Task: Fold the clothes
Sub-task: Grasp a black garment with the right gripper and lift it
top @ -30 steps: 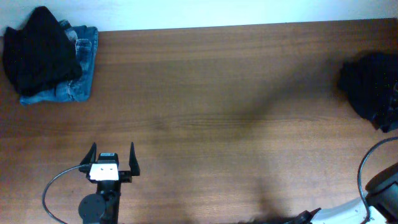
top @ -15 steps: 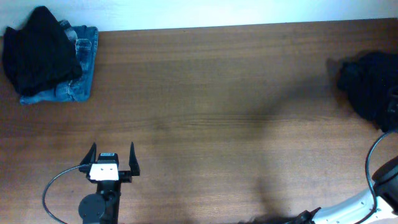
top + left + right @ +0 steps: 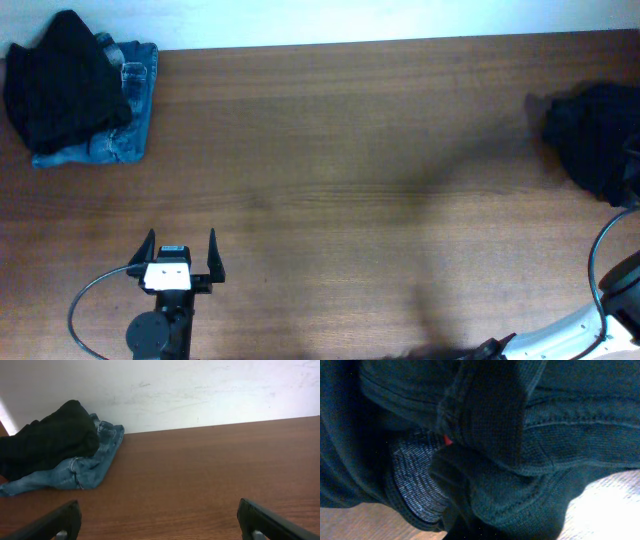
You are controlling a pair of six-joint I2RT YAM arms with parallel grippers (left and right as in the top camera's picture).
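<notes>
Brown wooden table [image 3: 380, 200] against a white wall [image 3: 200, 390], with the left claw [image 3: 181, 240] spread wide at 7 o'clock. At 10 o'clock a black garment [image 3: 65, 85] lies heaped on blue jeans [image 3: 125, 140]; at 3 o'clock sits a dark pile [image 3: 590, 140], a red fleck [image 3: 447, 440] in its folds. And the right claw is clenched, out of sight, fabric filling its camera.
</notes>
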